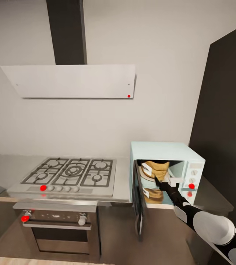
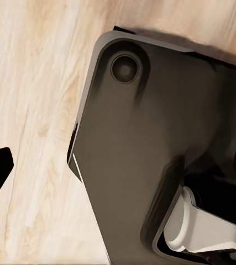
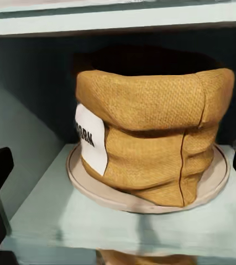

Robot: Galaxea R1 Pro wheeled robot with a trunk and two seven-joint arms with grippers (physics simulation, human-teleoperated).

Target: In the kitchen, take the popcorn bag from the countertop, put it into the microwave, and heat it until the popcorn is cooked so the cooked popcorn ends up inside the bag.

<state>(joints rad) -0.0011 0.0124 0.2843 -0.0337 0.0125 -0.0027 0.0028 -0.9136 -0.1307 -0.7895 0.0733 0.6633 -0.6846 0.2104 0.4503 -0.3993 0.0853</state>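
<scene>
My right gripper (image 1: 162, 183) is spread wide, empty. Just ahead, the tan-orange burlap popcorn bag (image 3: 151, 138) sits upright on the round turntable plate (image 3: 217, 185) inside the mint-white microwave (image 1: 169, 151). Looks soft, light; I'd pinch the rolled rim.

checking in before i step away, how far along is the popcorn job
Done: the popcorn bag sits upright on the round plate inside the microwave. In hand: the right gripper is at the opening, apart from the bag, jaws open. Left: the door hangs open, so closing and heating remain.
</scene>
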